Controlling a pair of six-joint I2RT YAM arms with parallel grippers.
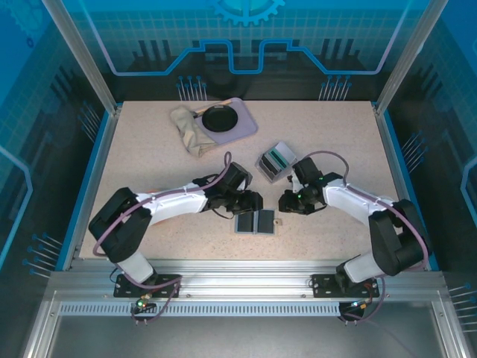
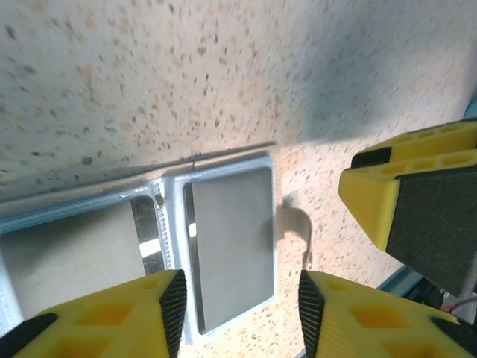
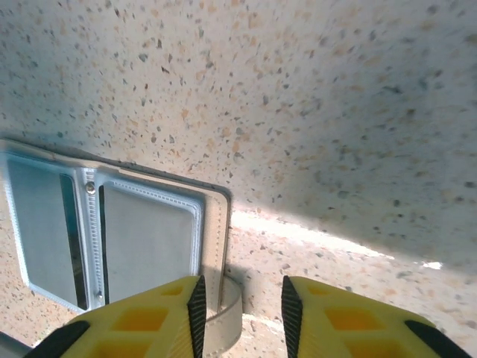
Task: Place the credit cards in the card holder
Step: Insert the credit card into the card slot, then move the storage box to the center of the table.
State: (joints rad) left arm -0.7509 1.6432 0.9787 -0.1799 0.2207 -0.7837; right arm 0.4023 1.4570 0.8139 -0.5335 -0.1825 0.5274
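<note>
The card holder (image 1: 255,223) lies open and flat on the table, its two grey panels facing up. The credit cards (image 1: 277,158) stand edge-on, teal, white and dark, in a small grey box tray behind it. My left gripper (image 1: 257,203) hovers just above the holder's far edge. In the left wrist view it (image 2: 242,298) is open over the right panel of the holder (image 2: 231,239), holding nothing. My right gripper (image 1: 285,201) is at the holder's right side. In the right wrist view it (image 3: 240,298) is open, and the strap tab (image 3: 229,317) of the holder (image 3: 149,239) lies loose beside the left pad.
A lilac tray (image 1: 242,127) with a black dish (image 1: 219,118) and a crumpled beige cloth (image 1: 190,130) sit at the back left. The right gripper's yellow finger (image 2: 417,201) shows close by in the left wrist view. Blue walls ring the table.
</note>
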